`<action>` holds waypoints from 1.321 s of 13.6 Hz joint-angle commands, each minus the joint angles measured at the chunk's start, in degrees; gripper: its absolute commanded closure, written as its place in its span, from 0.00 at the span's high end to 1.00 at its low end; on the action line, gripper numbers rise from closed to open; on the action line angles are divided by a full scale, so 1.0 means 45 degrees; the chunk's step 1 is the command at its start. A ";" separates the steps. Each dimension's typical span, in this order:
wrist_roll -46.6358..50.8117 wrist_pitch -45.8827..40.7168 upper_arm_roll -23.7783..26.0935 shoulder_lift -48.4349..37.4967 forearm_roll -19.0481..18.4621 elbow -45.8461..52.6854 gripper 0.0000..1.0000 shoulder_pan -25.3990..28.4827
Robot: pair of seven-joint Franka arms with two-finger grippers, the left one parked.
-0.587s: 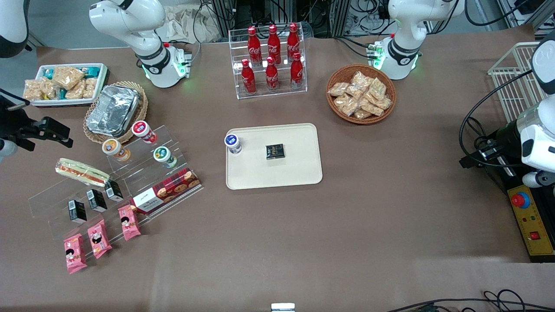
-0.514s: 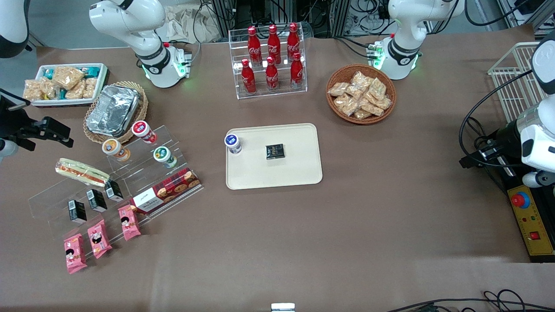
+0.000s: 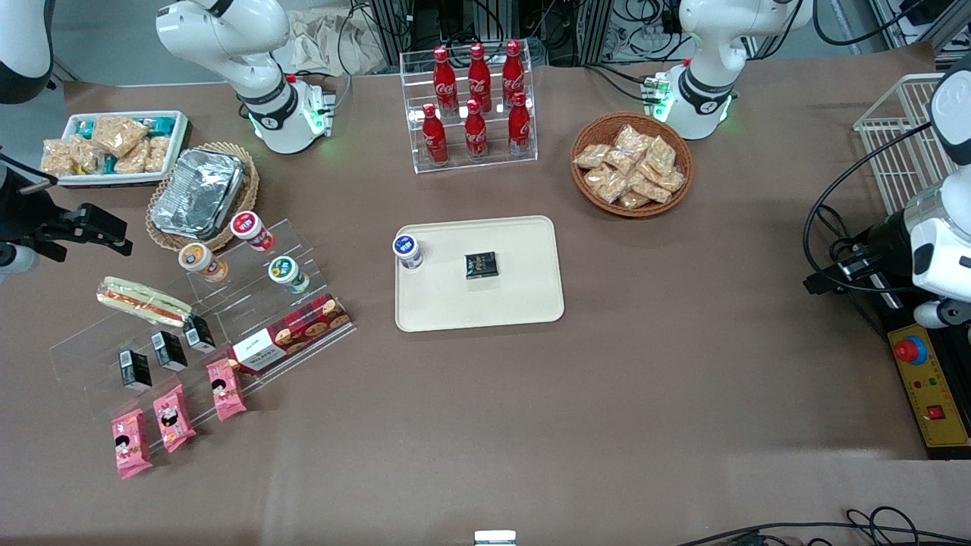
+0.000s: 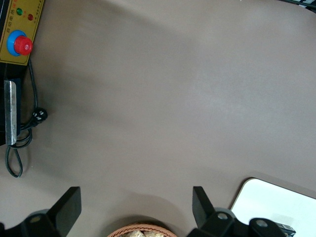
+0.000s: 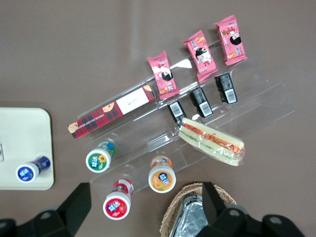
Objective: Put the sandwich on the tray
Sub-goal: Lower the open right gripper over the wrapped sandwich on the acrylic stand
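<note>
The spread-open black two-finger gripper [image 5: 145, 210] hovers high above the display, farther from the front camera than the long clear-wrapped sandwich [image 5: 212, 141], whose long axis lies diagonally on the clear acrylic stand [image 5: 256, 106], well apart from the cream-beige rectangular tray [image 3: 523, 299].

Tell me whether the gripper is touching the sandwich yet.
Apart. In the right wrist view the open gripper hangs high above the display, and bare shelf and table show between its fingers and the sandwich.

Right arm [image 3: 227, 38]: glossy white rounded shells, black band at the joint, green light glowing at the base [image 3: 307, 121]. A small red dot sits above the band. Pincer [image 5: 143, 210]: matte black, two blocky flat fingers [image 5: 79, 205] spread wide, mounted on black housing with round screw bosses. Black cable at wrist.
</note>
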 commanded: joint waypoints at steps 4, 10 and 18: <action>-0.5755 -0.0211 -0.0608 0.0605 -0.0155 -0.0276 1.00 -0.0276; -1.2452 0.1507 -0.2462 0.1658 0.0604 -0.1526 1.00 -0.0257; -1.5938 0.3205 -0.2836 0.2911 0.1095 -0.3106 1.00 -0.0433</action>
